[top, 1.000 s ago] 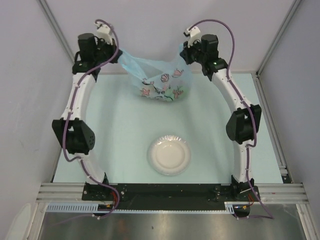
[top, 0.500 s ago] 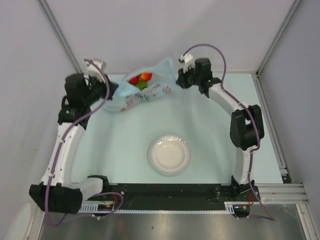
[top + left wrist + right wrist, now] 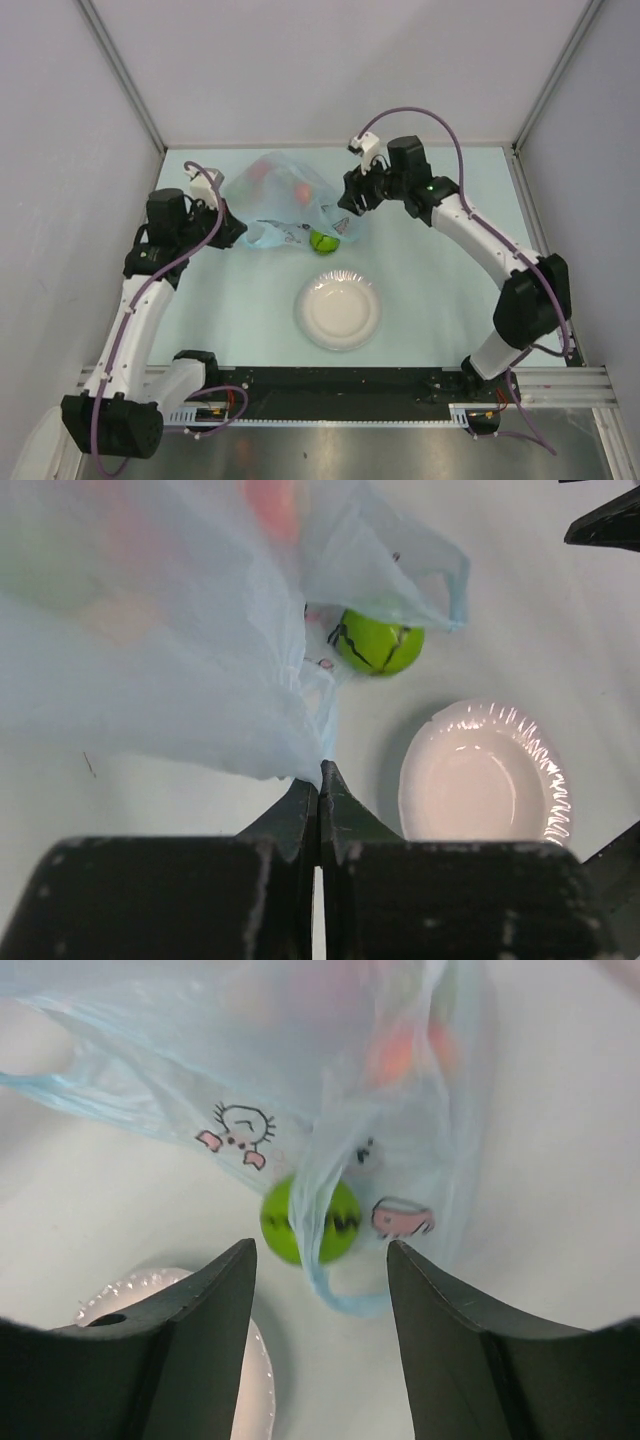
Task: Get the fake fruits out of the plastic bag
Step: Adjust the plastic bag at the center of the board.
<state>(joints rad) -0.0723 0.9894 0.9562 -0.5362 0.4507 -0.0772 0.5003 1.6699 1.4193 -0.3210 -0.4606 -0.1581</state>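
A thin, translucent light-blue plastic bag (image 3: 272, 195) with small pink-and-black cartoon prints lies slumped on the far half of the pale green table (image 3: 440, 290), between the two arms. The left gripper (image 3: 319, 772) sits at the bag's left-hand corner with its jaws pressed together. In the left wrist view a fold of the blue film runs straight down into the tips, so the jaws pinch the bag there. The right gripper (image 3: 320, 1248) hangs over the bag's right-hand end with its jaws spread apart. The film and a loop handle lie below and ahead of the gap, touching neither finger as far as the right wrist view shows.

A round green fake fruit (image 3: 322, 241) with dark markings rests at the near right edge of the bag, in line with the gap between the right gripper's jaws. A strip of film partly veils it, and whether it is fully out of the bag cannot be told. Blurred reddish-orange shapes (image 3: 297, 189) show through the film deeper inside. A round white paper plate (image 3: 338, 310) with a ribbed rim lies nearer the arm bases, close to the green fake fruit but apart from it and from the bag.
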